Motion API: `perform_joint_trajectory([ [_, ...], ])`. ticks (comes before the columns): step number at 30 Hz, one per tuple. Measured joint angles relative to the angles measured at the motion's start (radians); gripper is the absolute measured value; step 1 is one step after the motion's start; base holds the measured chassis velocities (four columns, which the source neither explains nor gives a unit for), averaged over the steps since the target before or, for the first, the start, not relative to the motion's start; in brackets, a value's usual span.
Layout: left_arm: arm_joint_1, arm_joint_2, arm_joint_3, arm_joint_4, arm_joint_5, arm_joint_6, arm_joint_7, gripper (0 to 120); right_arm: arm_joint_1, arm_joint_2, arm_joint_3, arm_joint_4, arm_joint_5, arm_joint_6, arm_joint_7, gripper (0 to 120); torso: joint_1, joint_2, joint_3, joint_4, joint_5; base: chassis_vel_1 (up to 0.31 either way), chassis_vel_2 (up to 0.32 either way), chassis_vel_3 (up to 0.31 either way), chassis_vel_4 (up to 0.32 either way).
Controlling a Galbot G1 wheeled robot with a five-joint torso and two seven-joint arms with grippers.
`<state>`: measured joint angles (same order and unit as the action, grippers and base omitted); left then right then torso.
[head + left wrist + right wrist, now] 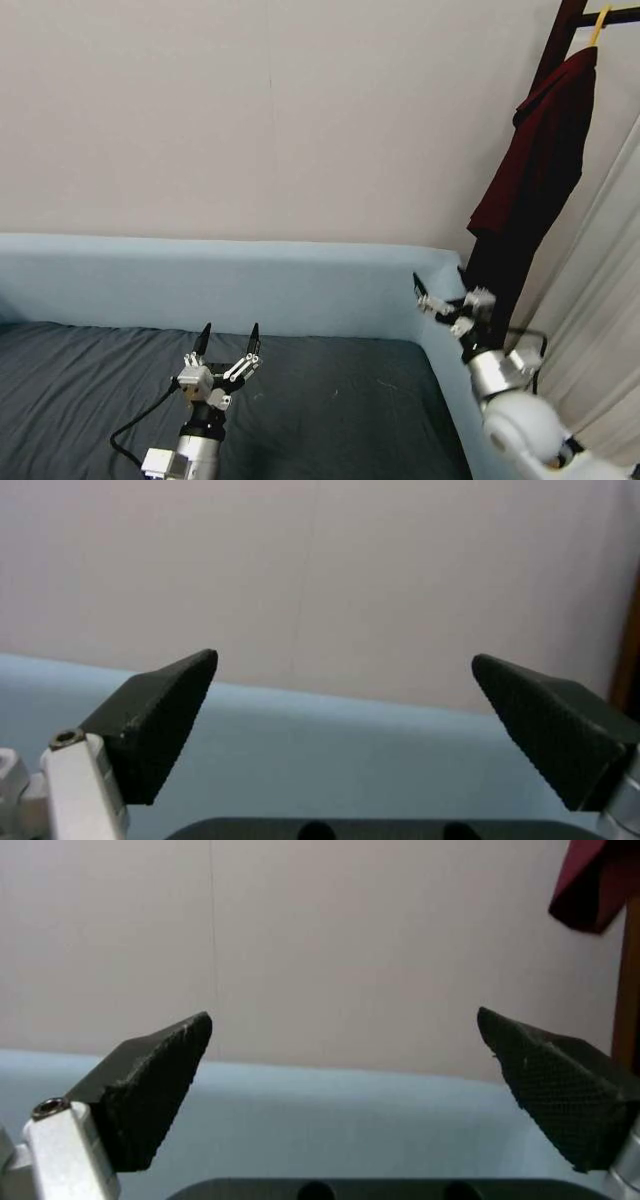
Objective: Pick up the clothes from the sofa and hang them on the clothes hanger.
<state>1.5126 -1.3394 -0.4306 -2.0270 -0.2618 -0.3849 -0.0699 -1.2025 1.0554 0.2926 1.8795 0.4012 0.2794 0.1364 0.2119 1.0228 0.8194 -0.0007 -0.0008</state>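
A dark red garment (pixel 535 160) hangs from a yellow hanger (pixel 598 25) on a dark wooden stand (pixel 556 40) at the far right, beyond the sofa's end. A corner of the garment (pixel 590 881) also appears in the right wrist view. My left gripper (pixel 229 335) stands open over the sofa's dark grey seat (pixel 90 380), fingers pointing up at the backrest, nothing between them (pixel 344 658). My right gripper (pixel 441 285) is open and empty (pixel 345 1015) above the sofa's right armrest (pixel 450 400), just left of the garment's lower hem.
The light blue backrest (pixel 250 285) runs across the view under a plain pale wall (pixel 270 110). A white curtain (pixel 605 320) hangs at the right edge behind the stand. A black cable (pixel 135 425) loops beside my left wrist.
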Motion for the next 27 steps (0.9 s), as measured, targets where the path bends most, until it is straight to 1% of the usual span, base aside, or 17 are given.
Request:
perform_joint_trajectory([
  [1, 0.017, -0.010, -0.007, 0.000, 0.021, 0.001, -0.017, 100, -0.047, 0.033, 0.031, 0.007, -0.057, -0.015, -0.004, 100, 0.000, 0.000, 0.000, 0.0005, -0.0001, 0.000, 0.000, 0.000, 0.000],
  [2, 0.017, -0.010, -0.007, 0.000, 0.021, 0.001, -0.017, 100, -0.047, 0.033, 0.031, 0.007, -0.057, -0.015, -0.004, 100, 0.000, 0.000, 0.000, 0.0005, -0.0001, 0.000, 0.000, 0.000, 0.000],
  [3, 0.042, -0.019, -0.018, 0.000, 0.045, -0.002, -0.052, 100, -0.122, 0.080, 0.086, 0.037, -0.160, -0.082, 0.011, 100, 0.000, 0.000, 0.000, -0.0004, 0.0000, 0.000, 0.000, 0.000, 0.000],
  [4, 0.055, -0.022, -0.024, -0.001, 0.053, -0.002, -0.063, 100, -0.158, 0.104, 0.114, 0.056, -0.210, -0.122, 0.017, 100, 0.000, 0.000, 0.000, -0.0005, -0.0001, 0.000, 0.000, 0.000, 0.000],
  [5, 0.070, -0.026, -0.030, -0.003, 0.060, -0.001, -0.071, 100, -0.209, 0.142, 0.152, 0.083, -0.275, -0.160, 0.021, 100, 0.000, 0.000, 0.000, -0.0012, -0.0004, 0.000, 0.000, 0.000, 0.000],
  [6, 0.070, -0.026, -0.030, -0.003, 0.060, -0.001, -0.071, 100, -0.209, 0.142, 0.152, 0.083, -0.275, -0.160, 0.021, 100, 0.000, 0.000, 0.000, -0.0012, -0.0004, 0.000, 0.000, 0.000, 0.000],
  [7, 0.087, -0.032, -0.036, -0.007, 0.070, 0.005, -0.095, 100, -0.259, 0.199, 0.197, 0.102, -0.336, -0.151, 0.017, 100, 0.000, 0.000, 0.000, -0.0011, -0.0008, 0.000, 0.000, 0.000, 0.000],
  [8, 0.092, -0.033, -0.036, -0.010, 0.073, 0.012, -0.106, 100, -0.277, 0.227, 0.218, 0.108, -0.357, -0.137, 0.004, 100, 0.000, 0.000, 0.000, -0.0012, -0.0003, 0.000, 0.000, 0.000, 0.000],
  [9, 0.095, -0.036, -0.035, -0.013, 0.074, 0.020, -0.119, 100, -0.296, 0.263, 0.241, 0.118, -0.368, -0.121, -0.013, 100, 0.000, 0.000, 0.000, -0.0006, -0.0002, 0.000, 0.000, 0.000, 0.000],
  [10, 0.095, -0.036, -0.035, -0.013, 0.074, 0.020, -0.119, 100, -0.296, 0.263, 0.241, 0.118, -0.368, -0.121, -0.013, 100, 0.000, 0.000, 0.000, -0.0006, -0.0002, 0.000, 0.000, 0.000, 0.000],
  [11, 0.098, -0.039, -0.033, -0.017, 0.074, 0.030, -0.128, 100, -0.309, 0.290, 0.255, 0.128, -0.369, -0.110, -0.025, 100, 0.000, 0.000, 0.000, -0.0006, 0.0000, 0.000, 0.000, 0.000, 0.000],
  [12, 0.101, -0.043, -0.029, -0.023, 0.071, 0.041, -0.138, 100, -0.333, 0.325, 0.269, 0.152, -0.361, -0.106, -0.033, 100, 0.000, 0.000, 0.000, -0.0002, -0.0004, 0.000, 0.000, 0.000, 0.000],
  [14, 0.105, -0.054, -0.013, -0.048, 0.066, 0.067, -0.140, 100, -0.387, 0.389, 0.288, 0.218, -0.339, -0.125, -0.038, 100, 0.000, 0.000, 0.000, -0.0005, -0.0002, 0.000, 0.000, 0.000, 0.000],
  [15, 0.105, -0.054, -0.013, -0.048, 0.066, 0.067, -0.140, 100, -0.387, 0.389, 0.288, 0.218, -0.339, -0.125, -0.038, 100, 0.000, 0.000, 0.000, -0.0005, -0.0002, 0.000, 0.000, 0.000, 0.000],
  [17, 0.111, -0.059, -0.002, -0.073, 0.059, 0.085, -0.124, 100, -0.415, 0.416, 0.297, 0.258, -0.330, -0.134, -0.040, 100, 0.000, 0.000, 0.000, -0.0006, -0.0003, 0.000, 0.000, 0.000, 0.000],
  [22, 0.119, -0.056, -0.026, -0.105, 0.039, 0.085, -0.053, 100, -0.420, 0.418, 0.306, 0.274, -0.322, -0.110, -0.059, 100, 0.000, 0.000, 0.000, -0.0004, 0.0000, 0.000, 0.000, 0.000, 0.000],
  [27, 0.119, -0.054, -0.033, -0.107, 0.035, 0.083, -0.040, 100, -0.418, 0.416, 0.307, 0.274, -0.320, -0.108, -0.061, 100, 0.000, 0.000, 0.000, -0.0004, -0.0001, 0.000, 0.000, 0.000, 0.000],
])
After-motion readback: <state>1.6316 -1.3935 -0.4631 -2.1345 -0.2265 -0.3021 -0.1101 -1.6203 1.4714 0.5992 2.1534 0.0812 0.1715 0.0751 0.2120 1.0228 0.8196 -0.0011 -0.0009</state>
